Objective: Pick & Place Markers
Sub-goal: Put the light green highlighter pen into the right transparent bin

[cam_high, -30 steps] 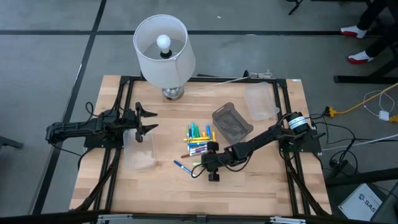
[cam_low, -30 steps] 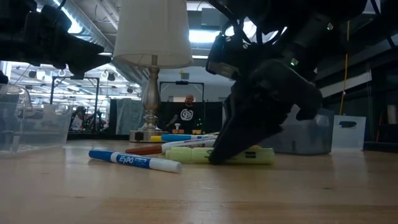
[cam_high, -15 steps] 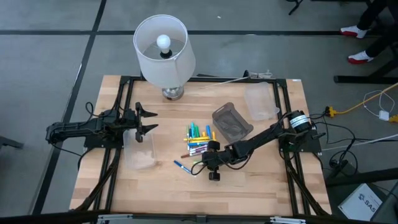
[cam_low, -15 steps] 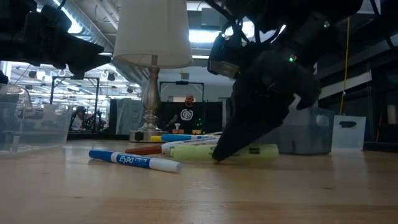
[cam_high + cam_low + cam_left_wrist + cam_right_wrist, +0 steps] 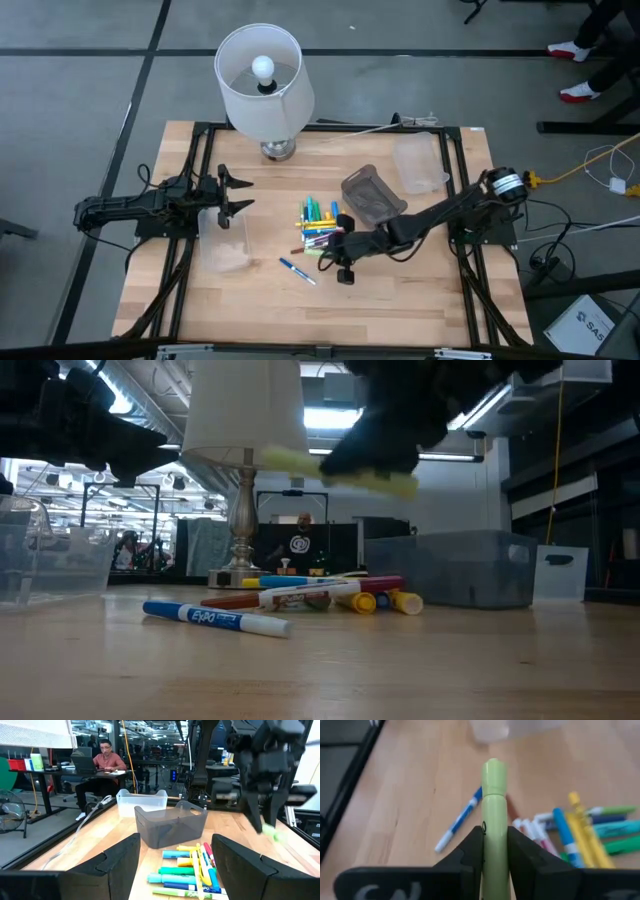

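On the left we see the left pincer (image 5: 238, 194) hanging released, its fingers spread wide, above a clear plastic bin (image 5: 225, 243) on the wooden bench (image 5: 420, 300); that arm only waits.

Moving right, one blue-capped white marker (image 5: 297, 270) lies alone on the bench, just beside the main heap of markers (image 5: 320, 226) in green, blue, yellow and pink, which sits near the foot of a smoky grey plastic bin (image 5: 373, 198).

Further right, the right pincer (image 5: 495, 851) is clenched on a pale yellow-green marker pen (image 5: 494, 815). A second ago that pen lay on the bench with the fingers closing round it; now it rides clear of the wood, and in the low view we see it lifted high above the heap, roughly level. The heap below looks undisturbed.

We judge the pick made and the carry begun. What remains for this pen is the move to a bin and the release, and many markers wait on the bench, so the task looks early.
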